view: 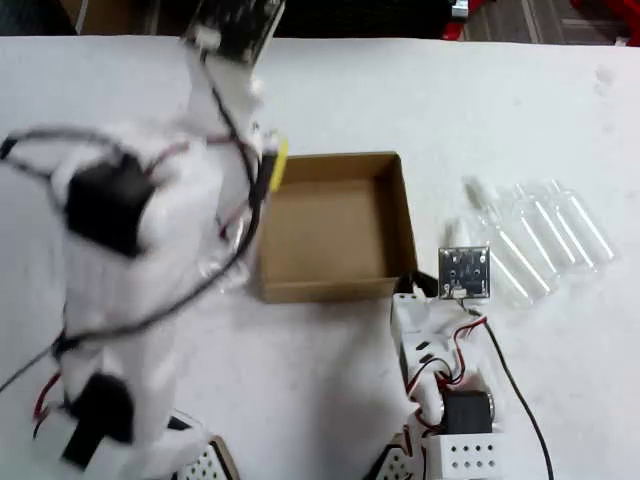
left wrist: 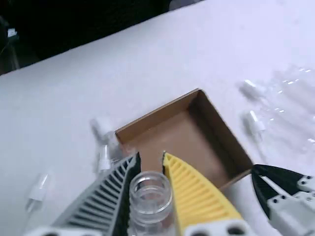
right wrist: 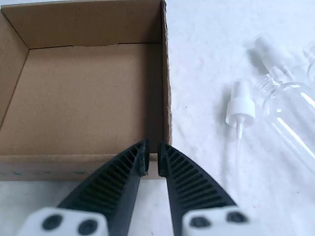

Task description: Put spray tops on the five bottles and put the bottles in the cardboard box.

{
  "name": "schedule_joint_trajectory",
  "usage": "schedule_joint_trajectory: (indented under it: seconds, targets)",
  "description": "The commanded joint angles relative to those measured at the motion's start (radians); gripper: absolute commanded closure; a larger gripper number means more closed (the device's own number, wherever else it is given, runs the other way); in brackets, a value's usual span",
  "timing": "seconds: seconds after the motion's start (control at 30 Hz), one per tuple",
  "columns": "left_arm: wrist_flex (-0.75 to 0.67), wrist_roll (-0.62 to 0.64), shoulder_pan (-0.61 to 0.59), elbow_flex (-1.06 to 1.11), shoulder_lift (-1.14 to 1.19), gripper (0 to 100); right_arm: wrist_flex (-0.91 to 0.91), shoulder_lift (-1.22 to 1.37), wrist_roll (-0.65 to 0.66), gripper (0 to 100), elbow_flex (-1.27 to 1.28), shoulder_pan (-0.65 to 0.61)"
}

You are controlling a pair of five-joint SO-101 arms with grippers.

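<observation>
spreading under everything is a white table [view: 330, 90], matt and faintly grainy, with a strip of dark floor [view: 380, 15] past its 12 o'clock edge. at the middle of the high view sits the cardboard box [view: 330, 290], square and open-topped, plain brown, with thin walls and raw cut edges. at the box's 3 o'clock, apart from it, a row of bottles [view: 545, 240] lies side by side on the table, clear, round and slim, glinting along their lengths. in the right wrist view a white spray top [right wrist: 239, 108] with a thin dip tube lies just beside the nearest of them.

the left arm [view: 150, 250], white shells with black motors and looping wires, stands over the box's 9 o'clock side. the left gripper [left wrist: 151, 161] has one grey and one yellow finger, both ribbed. they are clamped on the neck of a clear bottle [left wrist: 150, 199], whose round open mouth faces the camera with the box beyond it. two small white loose tops [left wrist: 103, 157] lie on the table near the box, on the side away from the row.

the right arm [view: 450, 400] lies at the box's 5 o'clock. the right gripper [right wrist: 153, 160] has black ribbed fingers drawn almost together, with only a thin slit between the tips. it sits at the box's near wall, close to the 5 o'clock corner.
</observation>
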Motion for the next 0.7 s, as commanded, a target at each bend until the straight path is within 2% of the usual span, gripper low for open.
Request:
schedule_joint_trajectory:
  seconds: [0.0,0.17,0.4,0.5,0.67]
  targets:
    - [-0.143,0.078,0.085,0.192,-0.229,98,-0.015,0.001,0.011,97.7,0.005,0.012]
    - [-0.491,0.086,0.054,0.637,-0.383,98,-0.015,0.001,0.011,97.7,0.005,0.013]
    - [-1.155,0.087,0.062,1.26,-0.59,98,-0.019,-0.004,0.011,98.1,0.005,0.015]
    - [-1.401,0.087,0.056,1.435,-0.608,98,-0.024,-0.005,0.008,98.1,0.005,0.015]
    - [-1.654,0.087,0.067,1.611,-0.552,98,-0.076,-0.005,0.003,98.1,0.003,0.05]
